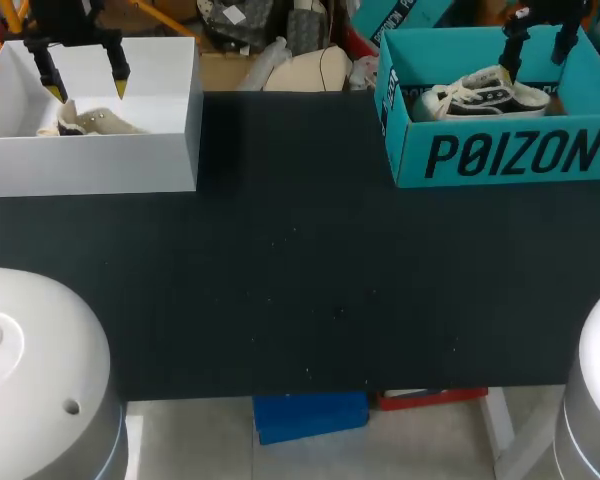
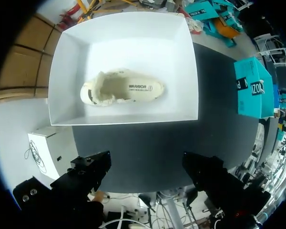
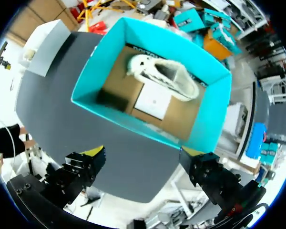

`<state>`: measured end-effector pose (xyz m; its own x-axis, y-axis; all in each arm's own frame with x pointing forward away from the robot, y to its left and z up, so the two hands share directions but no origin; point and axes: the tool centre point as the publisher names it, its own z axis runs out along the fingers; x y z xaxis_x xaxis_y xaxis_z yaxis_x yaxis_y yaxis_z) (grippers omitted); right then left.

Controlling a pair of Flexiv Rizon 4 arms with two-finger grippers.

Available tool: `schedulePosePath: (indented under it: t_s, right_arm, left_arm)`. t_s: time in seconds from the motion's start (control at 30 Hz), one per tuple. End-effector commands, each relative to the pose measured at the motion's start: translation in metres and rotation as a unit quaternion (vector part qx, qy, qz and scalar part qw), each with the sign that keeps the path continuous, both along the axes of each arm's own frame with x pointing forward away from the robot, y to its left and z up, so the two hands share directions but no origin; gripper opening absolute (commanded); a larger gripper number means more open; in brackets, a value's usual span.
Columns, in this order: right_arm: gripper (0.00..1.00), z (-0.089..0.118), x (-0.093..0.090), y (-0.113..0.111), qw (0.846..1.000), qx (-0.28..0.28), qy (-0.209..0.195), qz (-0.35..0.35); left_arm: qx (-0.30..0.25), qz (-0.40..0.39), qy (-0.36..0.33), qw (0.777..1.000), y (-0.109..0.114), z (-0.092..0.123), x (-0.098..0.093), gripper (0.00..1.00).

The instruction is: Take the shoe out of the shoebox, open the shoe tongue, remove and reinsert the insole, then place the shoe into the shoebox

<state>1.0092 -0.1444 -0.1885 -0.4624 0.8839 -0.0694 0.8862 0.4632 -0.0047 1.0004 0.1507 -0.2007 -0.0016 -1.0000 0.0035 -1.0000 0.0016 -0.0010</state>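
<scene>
The tabletop is a flat, matte black sheet. At its far left stands a white shoebox, a smooth-walled cardboard rectangle with an open top. At its far right stands a teal shoebox, also of cardboard, with a plain brown floor inside and a white card lying flat on that floor.

In the white shoebox lies a cream shoe. It is soft and pale, with a ruffled, fuzzy-looking edge round its opening and a smooth insole showing from above. Its long axis runs along the longer side of the box. In the head view the cream shoe lies left to right, its taller end toward our left. We cannot tell the toe from the heel with certainty.

In the teal shoebox lies a dark sneaker with a white rubber sole and white laces. It too lies left to right across its box, sole down, with what looks like the rounded toe cap toward the middle of the tabletop. From the right wrist the sneaker sits close to the box wall farthest from the claw, a little aslant to it.

Our left claw hangs over the white shoebox, its fingers set wide and holding nothing. Our right claw hangs over the teal shoebox, likewise wide and holding nothing.
</scene>
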Motion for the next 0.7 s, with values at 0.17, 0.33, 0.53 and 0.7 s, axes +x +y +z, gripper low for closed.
schedulePosePath:
  t_s: [0.17,0.33,0.53,0.7]
  right_arm:
    - [1.00,0.000,0.000,0.000,0.918,-0.042,0.002,0.394]
    - [1.00,0.000,0.000,0.000,0.918,-0.042,0.002,0.394]
    - [1.00,-0.008,0.034,0.003,0.876,-0.051,0.000,0.479]
    - [1.00,-0.022,0.066,0.009,0.851,-0.047,-0.010,0.522]
  left_arm:
    - [0.001,0.000,0.001,1.000,0.000,0.001,0.000,1.00]
    - [0.001,0.000,0.001,1.000,0.000,0.001,0.000,1.00]
    - [0.001,0.000,0.001,1.000,0.000,0.001,0.000,1.00]
    - [0.001,0.000,0.001,1.000,0.000,0.001,0.000,1.00]
